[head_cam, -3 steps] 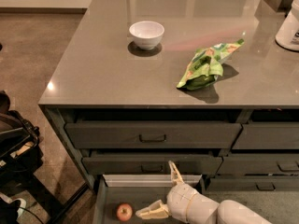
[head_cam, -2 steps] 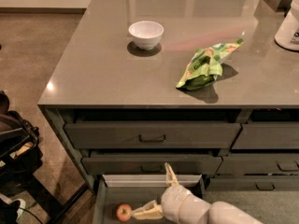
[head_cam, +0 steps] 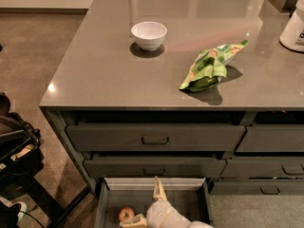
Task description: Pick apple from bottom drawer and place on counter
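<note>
- Camera view: the bottom drawer (head_cam: 128, 183) stands pulled out below the bench (head_cam: 104, 75); the apple (head_cam: 126, 214) lies on the drawer floor, close to the drawer's left wall
- The gripper (head_cam: 140, 202) sits inside the drawer, just right of the apple; its jaws are released and spread wide, one pointing at the drawer's back rim, the other low beside the apple; whether it touches the apple I cannot tell
- On the bench, well above the drawer: a white bowl (head_cam: 148, 33); a green bag (head_cam: 207, 68) further right

High view, angled down over counter (head_cam: 118, 75), jaws at bottom edge
</note>
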Robot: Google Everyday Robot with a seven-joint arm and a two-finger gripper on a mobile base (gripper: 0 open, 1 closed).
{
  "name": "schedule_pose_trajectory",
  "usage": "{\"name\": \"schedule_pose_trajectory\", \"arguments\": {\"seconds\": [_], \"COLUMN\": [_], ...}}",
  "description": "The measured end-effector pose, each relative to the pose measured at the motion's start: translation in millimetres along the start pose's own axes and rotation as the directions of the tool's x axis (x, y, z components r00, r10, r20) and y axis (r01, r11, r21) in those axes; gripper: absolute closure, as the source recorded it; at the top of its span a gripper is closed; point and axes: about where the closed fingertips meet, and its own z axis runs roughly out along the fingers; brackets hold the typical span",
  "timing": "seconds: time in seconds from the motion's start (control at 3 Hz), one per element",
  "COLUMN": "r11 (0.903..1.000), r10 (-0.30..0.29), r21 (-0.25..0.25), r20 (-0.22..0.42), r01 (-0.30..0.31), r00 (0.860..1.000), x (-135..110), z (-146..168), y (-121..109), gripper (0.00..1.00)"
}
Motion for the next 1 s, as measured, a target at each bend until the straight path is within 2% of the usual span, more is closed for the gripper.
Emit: {"name": "schedule_pose_trajectory", "arguments": {"seconds": [0.33, 0.67, 1.0], "r11": [0.9984, 0.9984, 0.9955], "r10": [0.056, 0.057, 0.094], "r21": [-0.009, -0.010, -0.016], "r20": [0.018, 0.018, 0.013], "r01": [-0.056, -0.057, -0.094], "r00": [0.998, 0.998, 0.995], "x": [10.5, 10.4, 34.1], "z": [9.8, 9.8, 25.5], "y": [16.3, 16.6, 33.3], "gripper": [0.00, 0.00, 0.00]}}
